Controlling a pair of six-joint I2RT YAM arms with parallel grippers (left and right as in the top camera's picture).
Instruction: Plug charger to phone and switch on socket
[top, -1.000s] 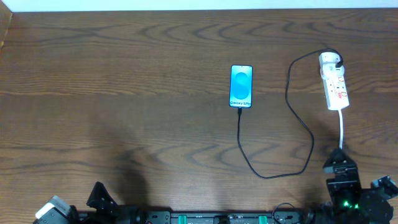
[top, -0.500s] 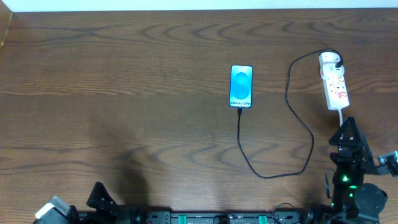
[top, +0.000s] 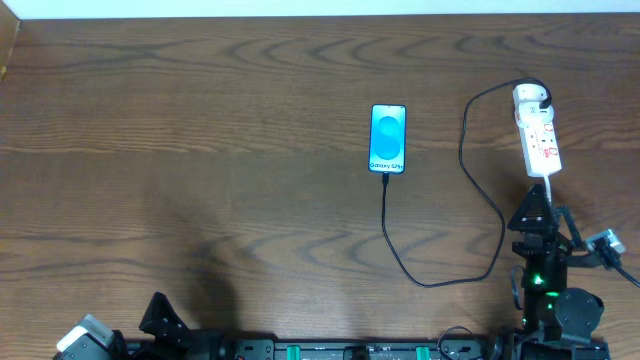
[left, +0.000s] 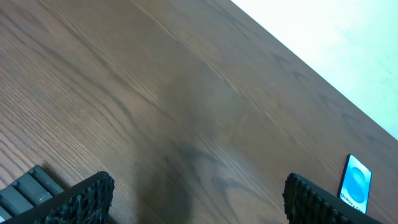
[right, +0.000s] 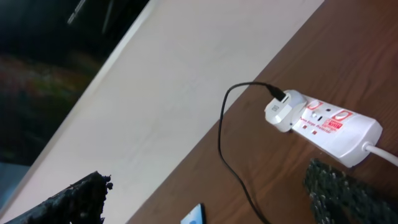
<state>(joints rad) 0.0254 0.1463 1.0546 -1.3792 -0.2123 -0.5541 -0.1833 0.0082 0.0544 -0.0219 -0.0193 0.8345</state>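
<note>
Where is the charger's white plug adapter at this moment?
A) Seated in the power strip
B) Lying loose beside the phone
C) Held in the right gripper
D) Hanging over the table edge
A: the white plug adapter sits in the far end of the power strip, well away from the phone and both grippers.

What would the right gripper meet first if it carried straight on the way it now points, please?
That can't be told from here; the height of the open right gripper is unclear, and so is whether it would meet anything on the table or pass over it all.
</note>
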